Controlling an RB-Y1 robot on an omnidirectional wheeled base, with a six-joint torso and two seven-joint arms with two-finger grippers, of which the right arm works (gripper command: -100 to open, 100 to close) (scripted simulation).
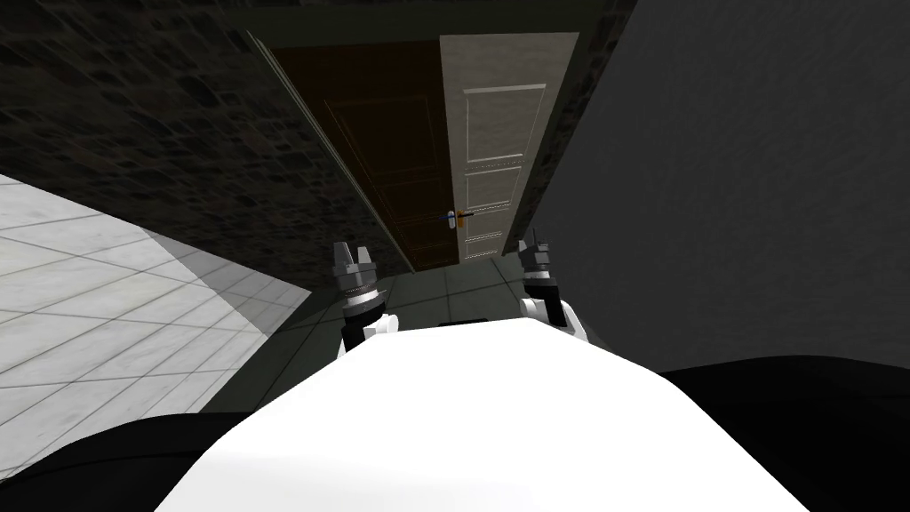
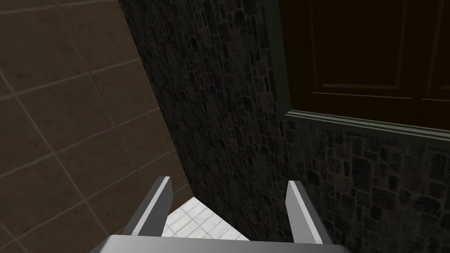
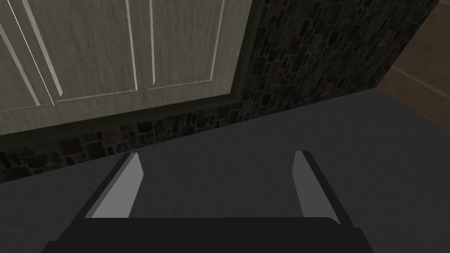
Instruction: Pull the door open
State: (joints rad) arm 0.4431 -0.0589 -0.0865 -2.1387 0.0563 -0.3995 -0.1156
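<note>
Where the door stands: the pale, panelled door (image 1: 502, 133) is at the far end of a narrow passage, straight ahead and a little toward my right.
Handle: a small lever handle (image 1: 458, 216) sits on the door's left edge, low in the head view (too small to make out its form).
Beside it: a dark brown leaf (image 1: 382, 151) with faint panels adjoins the door on the handle side; I cannot tell whether either one is ajar.
Frame: a dark green frame (image 3: 239, 66) borders the pale door, seen past the right hand.
Left gripper: the left gripper (image 1: 351, 256) hangs low before me, near the dark stone wall (image 1: 160, 124), well short of the door; its fingers (image 2: 160, 202) stand spread with nothing between them.
Right gripper: the right gripper (image 1: 534, 242) is low too, near the plain grey wall (image 1: 755, 178), below the handle in the head view and apart from it; its fingers (image 3: 127, 184) are likewise parted and empty.
Wall: a pale tiled wall stands off to my left, partly in shadow.
</note>
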